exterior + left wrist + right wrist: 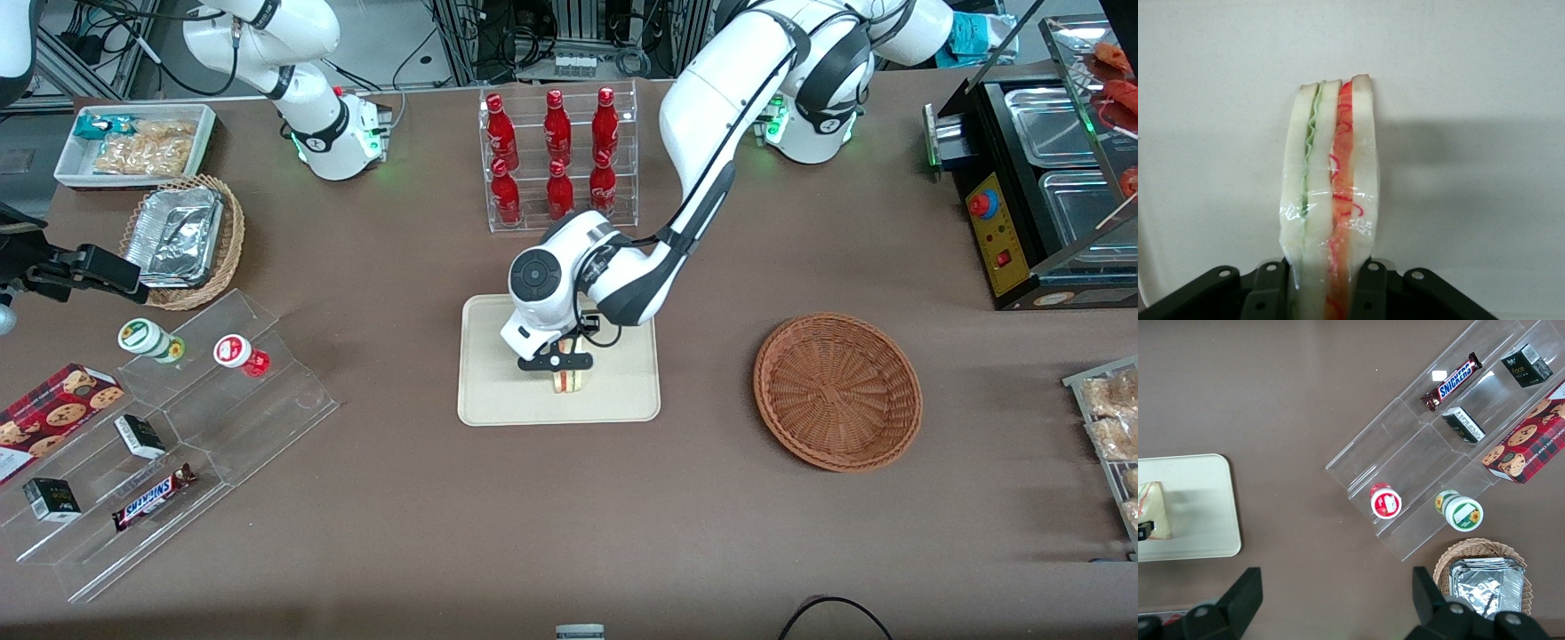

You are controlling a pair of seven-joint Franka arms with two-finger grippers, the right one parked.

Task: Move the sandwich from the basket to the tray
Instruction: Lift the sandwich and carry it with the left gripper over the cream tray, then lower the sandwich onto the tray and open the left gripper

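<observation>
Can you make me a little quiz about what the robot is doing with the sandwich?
1. True or false: the sandwich is in the basket.
2. What is the gripper shut on?
3. The sandwich is over which thing: A) the tray B) the bottle rack C) the foil trays?

Key: 1. False, the basket has nothing in it. 2. The sandwich. 3. A.

The word "SNICKERS" reads in blue letters on the brown chocolate bar wrapper [153, 497] lying on the clear acrylic stepped display stand [222, 427]. In the right wrist view, the small black carton [1528, 365] on that same stand carries the white word "Face". No other text is legible.
</observation>
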